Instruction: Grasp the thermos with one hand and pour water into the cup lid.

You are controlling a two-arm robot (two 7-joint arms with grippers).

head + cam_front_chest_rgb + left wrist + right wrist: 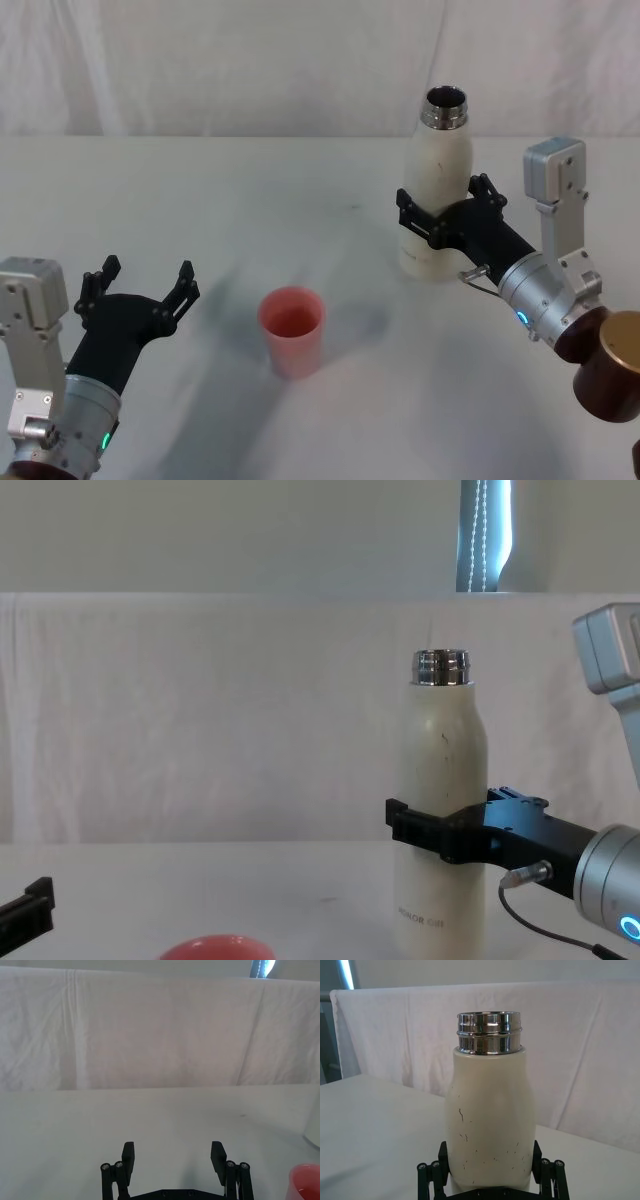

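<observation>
Nearest the head camera, low at the left, the left gripper (140, 285) hovers over the white surface (200, 190) with its jaws spread wide and nothing between them. Its arm runs off the lower left edge of that view. From its own wrist camera the two dark fingers (128, 1155) stand well apart over bare table top. In the chest view, one black finger tip pokes in at the lower left edge.

To the right of it, about mid-scene and near, the cup lid (292, 330) stands upright on the surface with its mouth open, apart from both grippers. The chest view cuts it off so that just its rounded coral top shows at the bottom edge (212, 947), and the left wrist view catches merely a slice of its rim in the corner (305, 1182). Whether it holds any water cannot be told.

Farther right and farther back stands the thermos (435, 190), upright and uncapped, its steel neck bare. The right gripper (447, 212) is clenched around the lower half of its body, a finger on each side. In the right wrist view the fingers press against both flanks of the cream body (490, 1120), whose base is hidden behind the gripper. The chest view shows small grey lettering near the base, too small to read.
</observation>
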